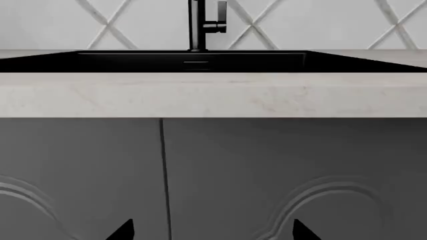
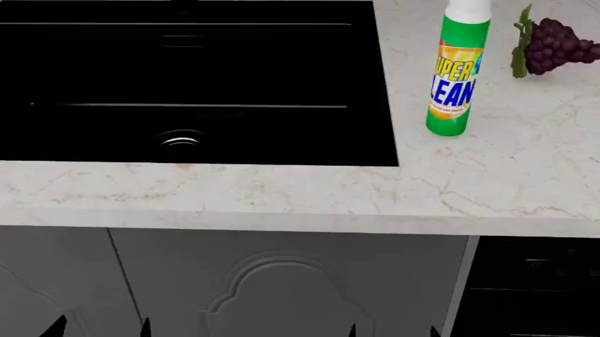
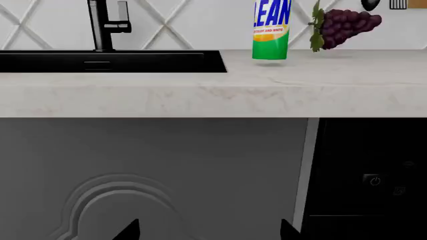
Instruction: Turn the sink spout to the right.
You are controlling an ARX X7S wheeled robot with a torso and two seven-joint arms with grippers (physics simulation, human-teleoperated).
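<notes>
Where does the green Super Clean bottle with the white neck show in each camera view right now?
Head view: green cleaner bottle upright on the counter, right of the black sink.
Right wrist view: it stands beside the purple grapes.
Left wrist view: not in it.
Shared landmark: the sink.

Light is even and soft in all views, sharp to the edges. The sink (image 2: 281, 84) is almost pure black; only its drain (image 2: 180, 140) glints.

The sink (image 2: 281, 84) sits in the countertop (image 2: 281, 193), bottle (image 2: 457, 77) to its right, grapes (image 2: 555, 45) farther right.
</notes>
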